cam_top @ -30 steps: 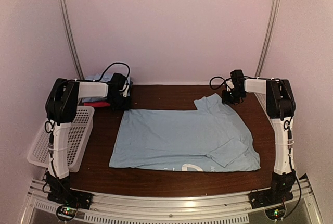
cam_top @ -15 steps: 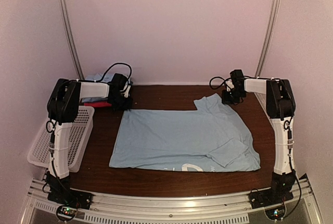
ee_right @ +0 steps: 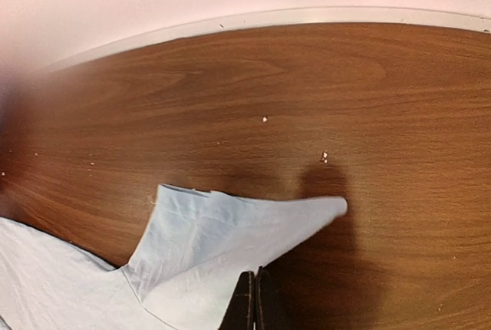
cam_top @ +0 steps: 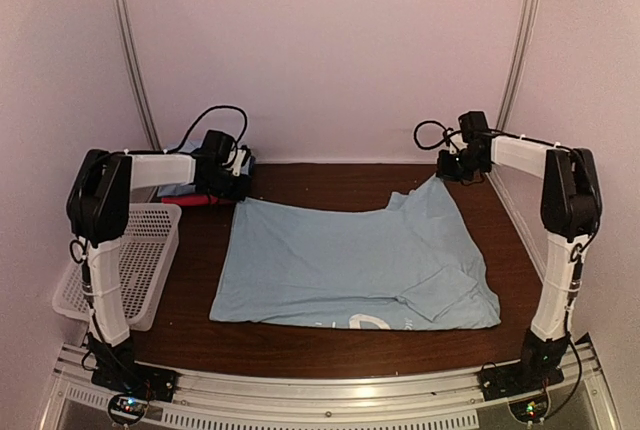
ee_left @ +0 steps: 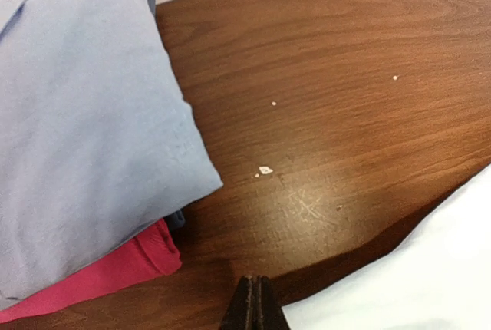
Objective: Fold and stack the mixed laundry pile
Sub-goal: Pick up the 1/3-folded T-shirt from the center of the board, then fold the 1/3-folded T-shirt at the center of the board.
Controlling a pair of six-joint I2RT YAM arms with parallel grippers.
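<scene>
The shirt (cam_top: 350, 270) lies mid-table (cam_top: 300, 178). The right gripper (ee_right: 254, 299) pinches its far-right corner. The left gripper (ee_left: 255, 303) is pressed together at the far-left corner, probably on cloth. Lift both evenly, draw toward the near edge, keep the fold taut.

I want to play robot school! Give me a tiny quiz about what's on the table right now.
1. True or false: the right gripper pinches a corner of the shirt.
2. What colour is the cloth under the folded blue garment? A green, B pink, C yellow.
3. Fill in: the basket stands at the table's ___ side.

Key: 1 true; 2 B; 3 left.
</scene>
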